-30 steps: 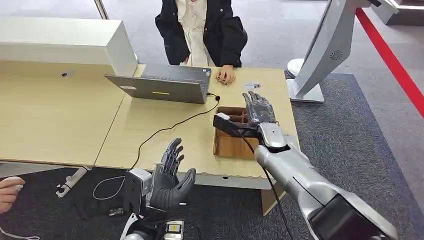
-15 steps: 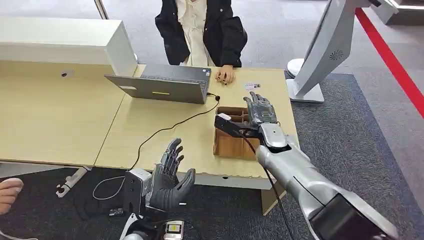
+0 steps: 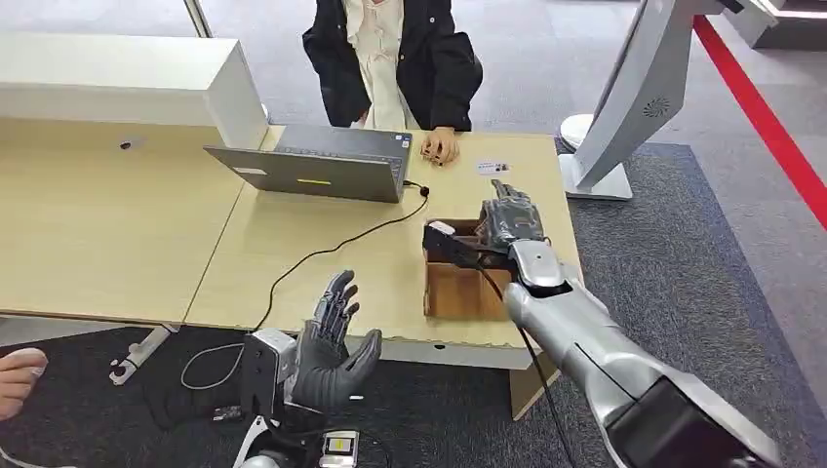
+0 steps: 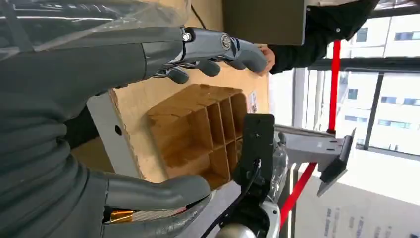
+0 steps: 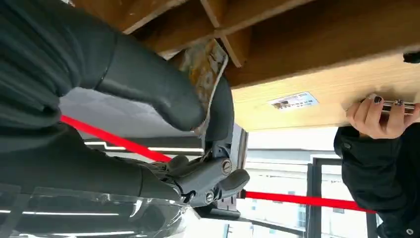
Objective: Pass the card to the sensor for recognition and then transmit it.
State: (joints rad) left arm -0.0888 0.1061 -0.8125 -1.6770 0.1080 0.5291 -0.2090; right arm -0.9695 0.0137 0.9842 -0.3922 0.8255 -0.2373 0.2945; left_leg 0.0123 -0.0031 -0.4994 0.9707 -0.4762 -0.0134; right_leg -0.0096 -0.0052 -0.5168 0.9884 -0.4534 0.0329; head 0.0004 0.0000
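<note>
right hand (image 3: 509, 220) over box (image 3: 456, 289) | maybe holding something | left hand (image 3: 330, 353) fingers (image 3: 334, 297) spread, in front of desk (image 3: 322, 273) edge

Landmark: divided wooden box (image 3: 456, 283), on the desk (image 3: 322, 263) near its front right corner.

Right hand (image 3: 511, 220) over the box's far right end, pinching a card (image 5: 204, 74) above the compartments. Second card (image 3: 492, 168) flat on the desk beyond the box. Person's hand (image 3: 440, 146) on the desk, beyond the box, left of that card. Laptop (image 3: 322, 164) beyond and left of the box; its cable (image 3: 322, 252) runs left of the box. Left hand (image 3: 332, 346) nearer than the box and to its left, off the desk's front edge. Stand (image 3: 624, 97) on the floor, beyond and right of the box.
</note>
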